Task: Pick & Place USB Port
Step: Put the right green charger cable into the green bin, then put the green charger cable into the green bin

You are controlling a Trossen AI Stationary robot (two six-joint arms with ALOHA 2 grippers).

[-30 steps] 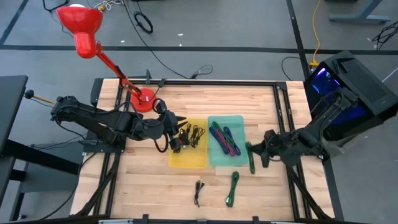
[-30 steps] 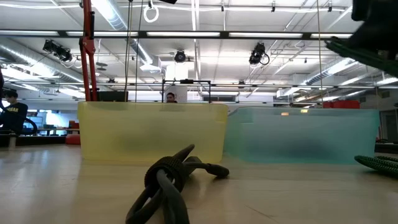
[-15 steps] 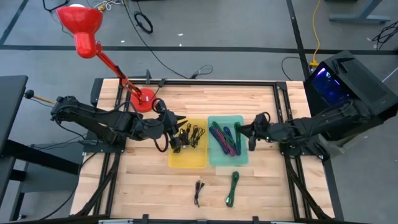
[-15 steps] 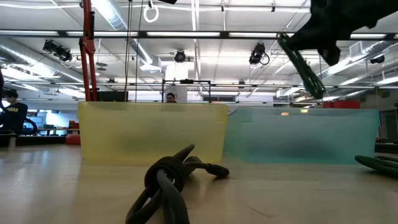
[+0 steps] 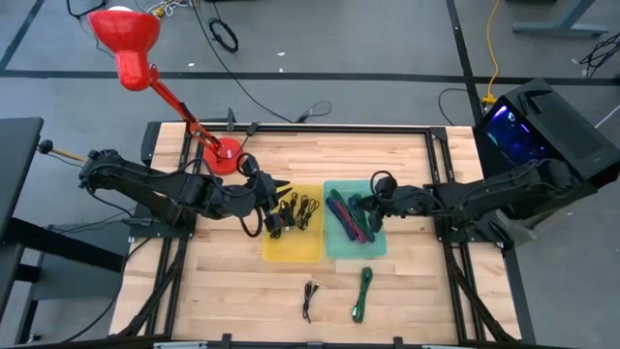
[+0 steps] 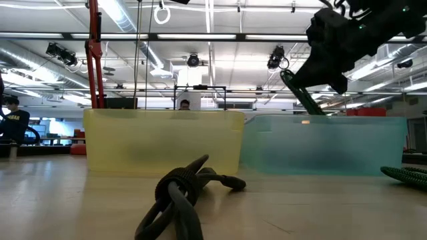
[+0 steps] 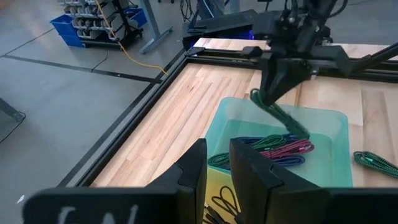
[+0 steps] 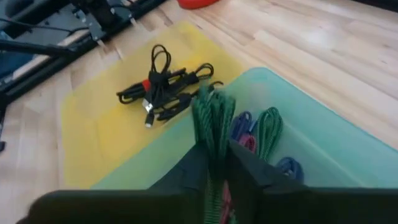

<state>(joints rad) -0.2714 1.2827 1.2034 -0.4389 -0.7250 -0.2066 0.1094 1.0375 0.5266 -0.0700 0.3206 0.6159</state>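
Observation:
My right gripper [image 5: 375, 205] hangs over the teal bin [image 5: 351, 248], shut on a green coiled cable [image 5: 360, 207]. That cable shows as a slanting bundle in the low view [image 6: 300, 93] and in the left wrist view [image 7: 280, 112]. Pink, blue and green cables [image 5: 347, 219] lie in the teal bin. Black cables [image 5: 295, 209] lie in the yellow bin [image 5: 291, 248]. My left gripper [image 5: 274, 202] hovers open at the yellow bin's left side, touching nothing. A black cable [image 5: 310, 296] and a green cable [image 5: 362, 294] lie on the table near its near edge. My right gripper pinches the green cable bundle between its two fingers [image 8: 249, 177] at the bundle's upper end [image 8: 211, 146]. The fingers come from the table's right, slanting down. The bundle is lifted clear and hangs tilted below them [image 6: 303, 100], above the teal bin.
A red desk lamp [image 5: 126, 39] stands with its base [image 5: 225, 155] at the table's far left. A dark box with a lit screen [image 5: 542, 126] sits off the right edge. Bare wood lies near and far of the bins. People show in the room behind [image 6: 13, 123].
My right gripper has carried the green cable from the teal bin's right rim toward the table's left and slightly toward the far edge. It is now over the bin's inside. The cable stays in its hold and hangs lower than half a second ago.

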